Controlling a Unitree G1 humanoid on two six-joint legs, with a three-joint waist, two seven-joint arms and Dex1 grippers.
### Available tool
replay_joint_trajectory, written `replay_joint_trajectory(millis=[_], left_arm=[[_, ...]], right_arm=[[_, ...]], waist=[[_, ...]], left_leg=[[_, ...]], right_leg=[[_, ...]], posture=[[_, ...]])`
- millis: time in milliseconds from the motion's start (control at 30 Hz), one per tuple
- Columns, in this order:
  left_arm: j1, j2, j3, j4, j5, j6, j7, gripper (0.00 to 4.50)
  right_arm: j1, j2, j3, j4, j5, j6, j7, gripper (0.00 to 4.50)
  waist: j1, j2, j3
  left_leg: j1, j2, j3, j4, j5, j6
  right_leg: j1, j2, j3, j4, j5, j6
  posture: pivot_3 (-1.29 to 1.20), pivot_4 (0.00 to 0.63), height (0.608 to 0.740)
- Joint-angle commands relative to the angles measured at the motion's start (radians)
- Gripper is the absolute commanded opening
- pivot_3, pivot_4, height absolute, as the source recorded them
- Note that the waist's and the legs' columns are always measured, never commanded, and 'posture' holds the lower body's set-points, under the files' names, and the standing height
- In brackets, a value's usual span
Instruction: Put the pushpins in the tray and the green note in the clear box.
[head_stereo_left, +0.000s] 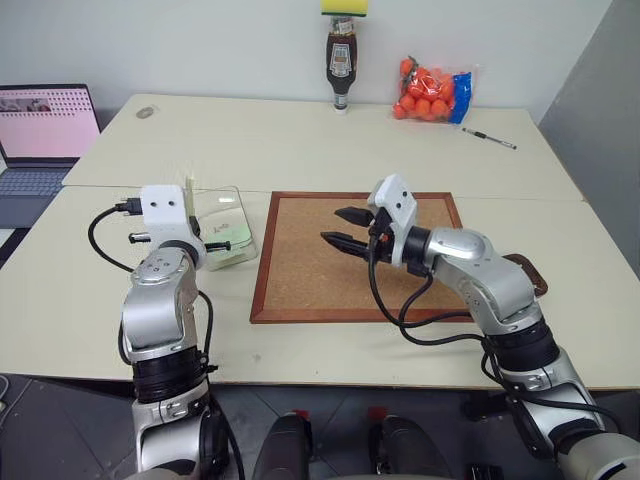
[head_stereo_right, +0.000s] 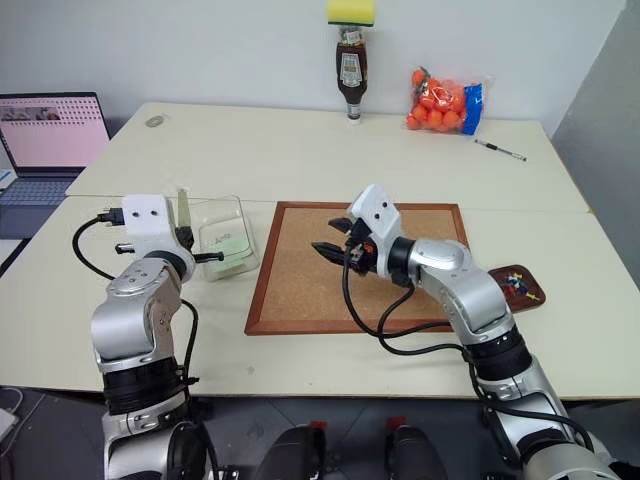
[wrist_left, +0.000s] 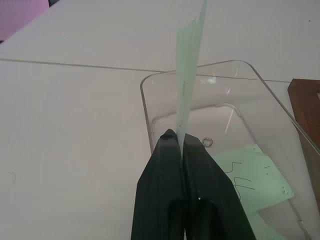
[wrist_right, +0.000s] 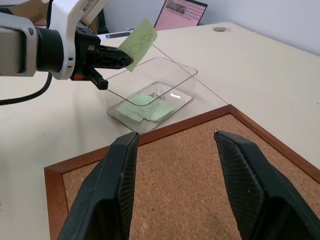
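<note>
My left gripper (wrist_left: 177, 135) is shut on the green note (wrist_left: 190, 75), which stands upright from the fingertips. It hangs just over the near rim of the clear box (wrist_left: 240, 62), also seen as the clear box (head_stereo_left: 237, 215) left of the corkboard. In the right wrist view the green note (wrist_right: 138, 44) sticks up from the left gripper (wrist_right: 127, 59). My right gripper (head_stereo_left: 340, 227) hovers open and empty above the corkboard (head_stereo_left: 300, 270). The dark brown tray (head_stereo_right: 505, 273) sits at the board's right, with pushpins (head_stereo_right: 520, 287) lying in it.
Pale green papers with dark scribbles (wrist_left: 250, 175) and a small metal ring (wrist_left: 207, 142) lie in the clear box. At the back stand a sauce bottle (head_stereo_left: 341, 60), a bag of orange balls (head_stereo_left: 432, 90) and a pen (head_stereo_left: 490, 138). A laptop (head_stereo_left: 40, 130) sits far left.
</note>
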Motion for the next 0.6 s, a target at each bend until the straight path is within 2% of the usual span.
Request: replay_joint_trajectory(millis=[33, 300, 467, 600], left_arm=[[-0.05, -0.013, 0.042, -0.016, -0.039, 0.037, 0.037, 1.0], [-0.068, -0.018, 0.037, -0.034, -0.065, 0.077, 0.08, 2.57], [-0.042, 0.045, -0.078, -0.052, -0.061, 0.083, 0.015, 3.42], [-0.028, 0.089, -0.145, -0.068, -0.062, 0.067, -0.024, 3.42]], right_arm=[[-0.026, -0.017, -0.003, -0.034, -0.007, -0.017, 0.039, 2.62], [-0.024, -0.022, -0.014, -0.041, -0.012, -0.013, 0.053, 2.62], [-0.024, -0.016, -0.031, -0.04, -0.011, -0.013, 0.043, 2.62], [-0.017, -0.014, -0.037, -0.053, -0.005, -0.007, 0.038, 2.62]], waist=[[0.0, 0.0, 0.0], [0.0, 0.0, 0.0], [0.0, 0.0, 0.0], [-0.001, 0.0, 0.0]], left_leg=[[0.0, 0.0, 0.0, 0.0, 0.0, 0.0], [0.0, 0.0, 0.0, 0.0, 0.0, 0.0], [0.0, 0.0, 0.0, 0.0, 0.0, -0.001], [0.0, 0.0, 0.0, 0.0, 0.0, -0.001]], right_leg=[[0.0, 0.0, 0.0, 0.0, 0.0, 0.0], [0.0, 0.0, 0.0, 0.0, 0.0, 0.0], [0.0, 0.0, 0.0, 0.0, 0.0, 0.0], [0.0, 0.0, 0.0, 0.0, 0.0, 0.0]], posture=[[0.0, 0.15, 0.74], [0.0, 0.15, 0.74], [0.0, 0.15, 0.74], [0.0, 0.15, 0.74]])
